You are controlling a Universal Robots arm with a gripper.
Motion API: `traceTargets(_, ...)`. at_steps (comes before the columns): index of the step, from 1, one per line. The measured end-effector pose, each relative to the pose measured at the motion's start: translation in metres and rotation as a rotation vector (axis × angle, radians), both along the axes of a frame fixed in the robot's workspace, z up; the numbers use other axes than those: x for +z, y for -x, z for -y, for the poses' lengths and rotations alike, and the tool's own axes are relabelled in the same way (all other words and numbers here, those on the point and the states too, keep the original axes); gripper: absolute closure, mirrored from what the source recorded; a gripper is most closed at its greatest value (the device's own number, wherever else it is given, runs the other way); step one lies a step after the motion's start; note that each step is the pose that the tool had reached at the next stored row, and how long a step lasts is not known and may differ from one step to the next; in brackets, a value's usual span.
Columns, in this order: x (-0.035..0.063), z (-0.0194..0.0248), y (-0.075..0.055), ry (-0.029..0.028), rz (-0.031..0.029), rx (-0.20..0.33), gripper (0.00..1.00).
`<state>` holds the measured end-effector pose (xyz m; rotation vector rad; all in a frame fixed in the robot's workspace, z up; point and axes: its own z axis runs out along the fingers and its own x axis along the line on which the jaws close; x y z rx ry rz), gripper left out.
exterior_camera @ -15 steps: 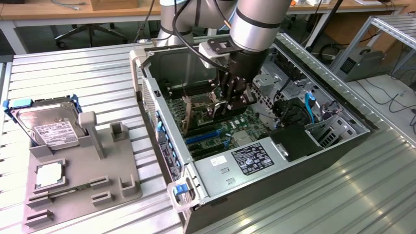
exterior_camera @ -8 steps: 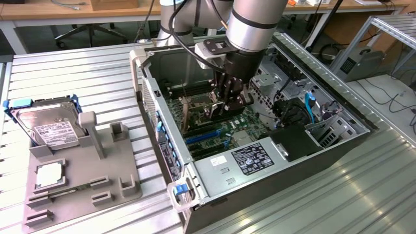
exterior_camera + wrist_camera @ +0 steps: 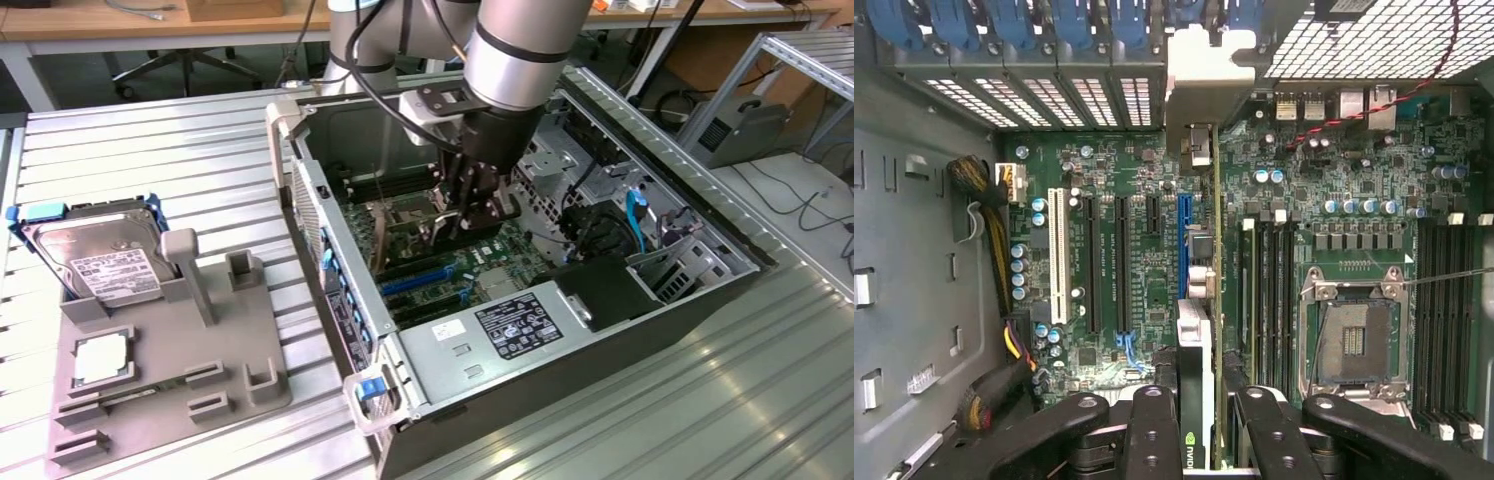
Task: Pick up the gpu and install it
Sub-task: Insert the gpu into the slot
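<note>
Hand: I see the hand point(image 3: 481, 200) lowered inside the open computer case point(image 3: 694, 270), its fingers point(image 3: 1154, 430) drawn in narrow and gripping the gpu.
Gpu: the gpu point(image 3: 1195, 335) stands on edge between the fingers, over the motherboard point(image 3: 1114, 200).
Alignment: from the wrist view I see the card running just beside the blue slot point(image 3: 1182, 245), with its silver bracket point(image 3: 1199, 85) at the case's rear wall.
Seating: I cannot tell whether the card touches a slot.
Bench: the hard drive point(image 3: 100, 260) sits on the grey holder point(image 3: 174, 400), well apart from the hand.
</note>
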<state>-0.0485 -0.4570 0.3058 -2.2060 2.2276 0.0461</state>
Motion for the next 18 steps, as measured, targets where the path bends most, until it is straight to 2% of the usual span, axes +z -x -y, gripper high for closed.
traceTargets(7,-0.0115,0.0001,0.004,0.0001,0.0012,0.000,0.73)
traceTargets(18,-0.0148,0.0007,0.007,0.0004,0.0013,0.000,0.73)
